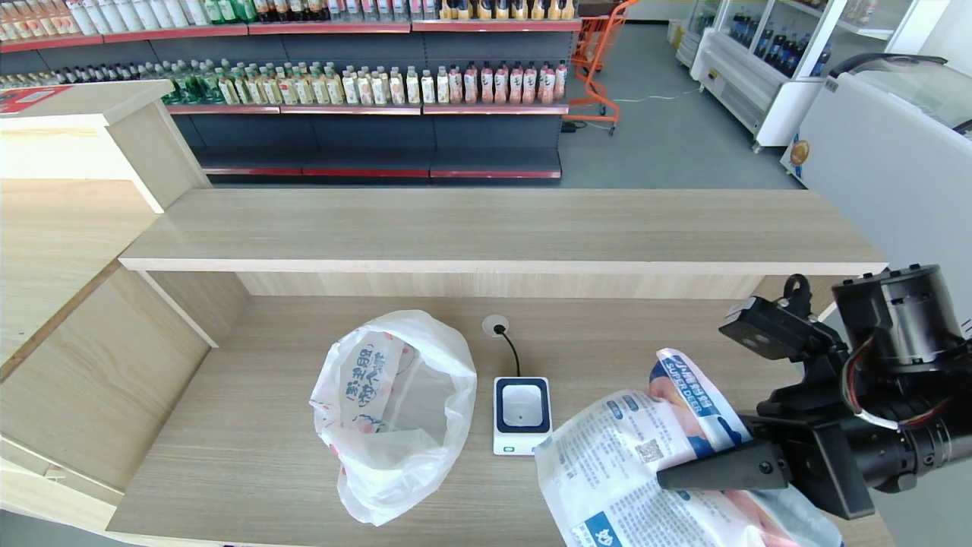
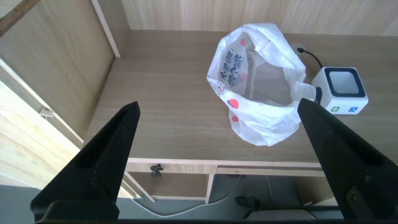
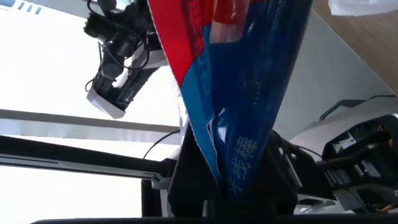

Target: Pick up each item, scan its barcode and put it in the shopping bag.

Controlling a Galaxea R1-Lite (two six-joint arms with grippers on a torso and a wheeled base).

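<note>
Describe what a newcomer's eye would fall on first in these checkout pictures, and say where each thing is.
First comes the large printed packet, clamped in the right gripper at the near right of the wooden counter. Next is the white shopping bag, standing open on the counter left of centre. The small barcode scanner sits on the counter between bag and packet.

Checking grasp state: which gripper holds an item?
The right gripper, shut on the printed packet; the left gripper has open, empty jaws above the counter.
</note>
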